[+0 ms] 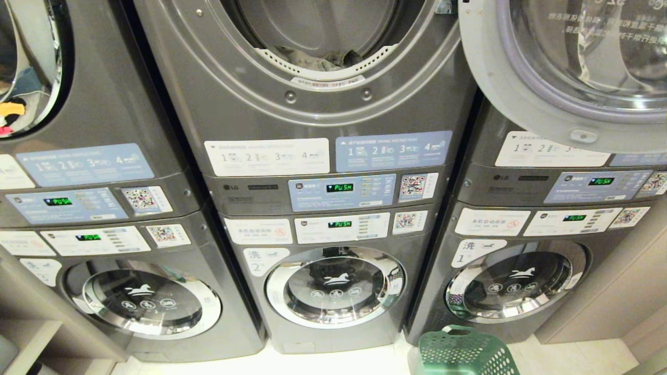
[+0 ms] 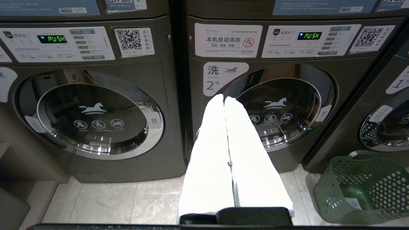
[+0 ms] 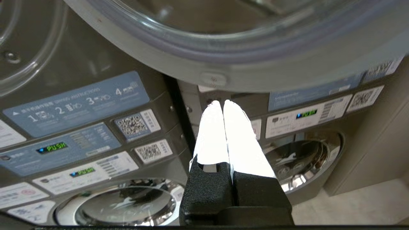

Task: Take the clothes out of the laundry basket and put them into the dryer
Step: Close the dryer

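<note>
The right gripper (image 3: 222, 105) has its white fingers (image 3: 211, 134) pressed together tip to tip with nothing between them, angled down at the seam between the middle and right machine stacks, just under the rim of the swung-open dryer door (image 3: 223, 64). The left gripper (image 2: 223, 99) is likewise closed and empty, pointing at the middle washer door (image 2: 278, 108). What the coming move turns on is that the laundry basket (image 2: 361, 188) lies low and to the right of both sets of fingers, on the floor (image 2: 127, 201) before the right-hand stack. The right arm's side is the basket's side, so it looks the better placed, though its fingers would need to drop well down and spread first. The basket's long axis cannot be judged. The left wrist view looks into the basket and shows bare green bottom, no clothes visible. The head view shows only the basket's top edge, but it alone shows the open dryer drum (image 1: 323, 31), where some crumpled fabric (image 1: 333, 60) lies at the lip. The task may be nearly finished.
</note>
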### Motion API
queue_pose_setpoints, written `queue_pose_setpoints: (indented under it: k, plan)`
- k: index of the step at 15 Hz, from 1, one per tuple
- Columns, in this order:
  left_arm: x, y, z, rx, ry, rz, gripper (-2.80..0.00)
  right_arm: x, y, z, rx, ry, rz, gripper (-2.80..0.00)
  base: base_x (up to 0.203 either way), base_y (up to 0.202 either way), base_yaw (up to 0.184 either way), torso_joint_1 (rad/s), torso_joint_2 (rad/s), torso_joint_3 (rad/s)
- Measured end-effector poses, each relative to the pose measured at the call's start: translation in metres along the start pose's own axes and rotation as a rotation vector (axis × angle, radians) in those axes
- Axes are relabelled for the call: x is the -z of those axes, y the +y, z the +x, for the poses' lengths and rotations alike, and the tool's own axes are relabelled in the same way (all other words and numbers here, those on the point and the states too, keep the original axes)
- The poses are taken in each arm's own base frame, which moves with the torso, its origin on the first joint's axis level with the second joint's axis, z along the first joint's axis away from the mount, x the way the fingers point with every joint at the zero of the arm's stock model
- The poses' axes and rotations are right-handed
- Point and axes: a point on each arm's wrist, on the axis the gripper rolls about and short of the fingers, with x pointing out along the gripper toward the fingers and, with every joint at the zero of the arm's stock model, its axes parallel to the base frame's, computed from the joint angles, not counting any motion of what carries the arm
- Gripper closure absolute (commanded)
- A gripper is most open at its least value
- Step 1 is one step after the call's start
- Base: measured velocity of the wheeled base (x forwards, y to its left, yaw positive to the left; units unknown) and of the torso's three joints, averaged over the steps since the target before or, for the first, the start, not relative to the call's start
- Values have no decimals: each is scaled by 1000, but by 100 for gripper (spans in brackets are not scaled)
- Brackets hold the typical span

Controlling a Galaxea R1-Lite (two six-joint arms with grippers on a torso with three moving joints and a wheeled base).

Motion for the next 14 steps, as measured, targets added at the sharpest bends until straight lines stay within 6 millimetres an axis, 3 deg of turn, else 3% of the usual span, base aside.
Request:
queue_pose_setpoints:
  k: [4, 9, 14]
  plan:
    - [0, 0, 0, 0, 0, 0, 0, -9, -48, -11, 133, -80, -5, 0, 0, 0, 0, 0, 0, 0]
    - [0, 0, 0, 0, 0, 0, 0, -30, -105, -49, 407, -225, -64, 0, 0, 0, 0, 0, 0, 0]
    - [0, 0, 0, 0, 0, 0, 0, -43, -162, -41, 440, -333, -138, 0, 0, 0, 0, 0, 0, 0]
